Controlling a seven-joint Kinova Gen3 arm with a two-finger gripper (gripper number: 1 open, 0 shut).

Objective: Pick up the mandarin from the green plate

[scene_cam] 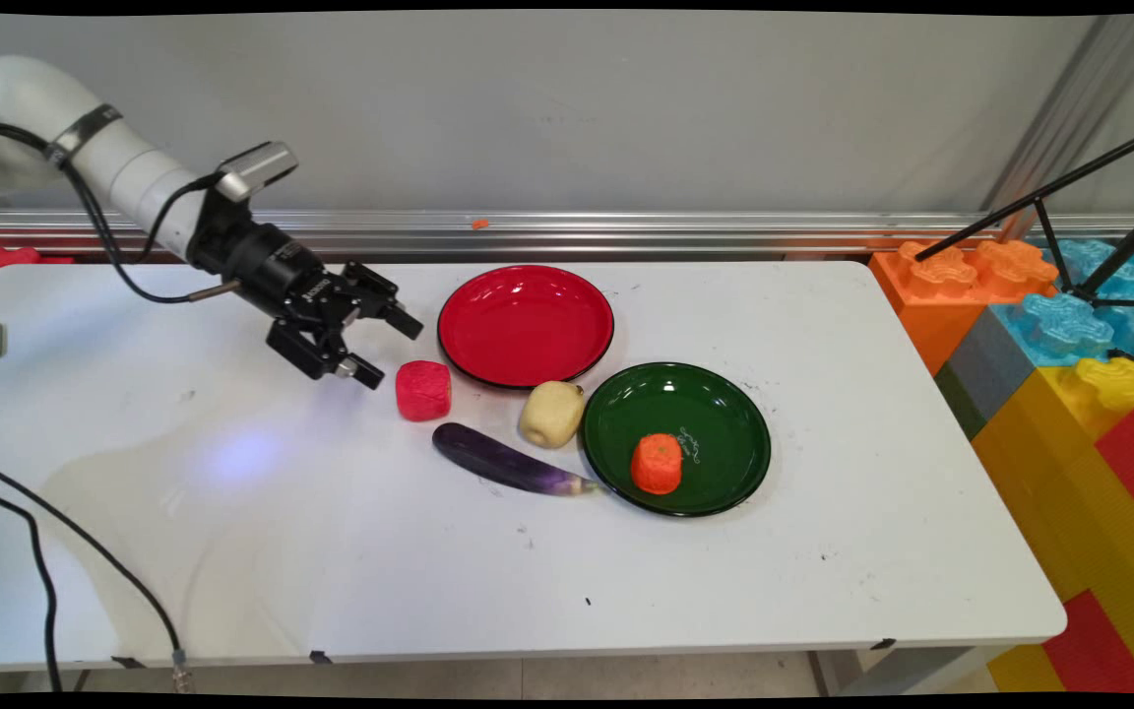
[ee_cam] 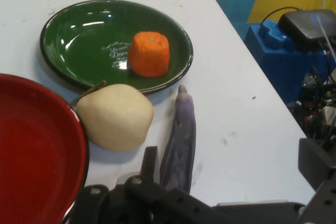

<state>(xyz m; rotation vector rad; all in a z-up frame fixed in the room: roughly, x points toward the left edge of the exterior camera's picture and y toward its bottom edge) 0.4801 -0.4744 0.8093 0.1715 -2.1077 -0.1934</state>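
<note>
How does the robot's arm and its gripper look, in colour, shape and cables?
The arm is white, round and tube-shaped, with a grey band. Black cables hang along it. A small grey camera box sits at the wrist. The gripper is black, with a jointed linkage and small white lettering.

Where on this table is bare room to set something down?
Free: the white table's right side beyond the green plate, and the near strip below the purple eggplant. Crowded: the middle, where red plate, red block, pale pear and open black gripper cluster.

Grey wall (scene_cam: 626,108), white table (scene_cam: 823,551)
</note>
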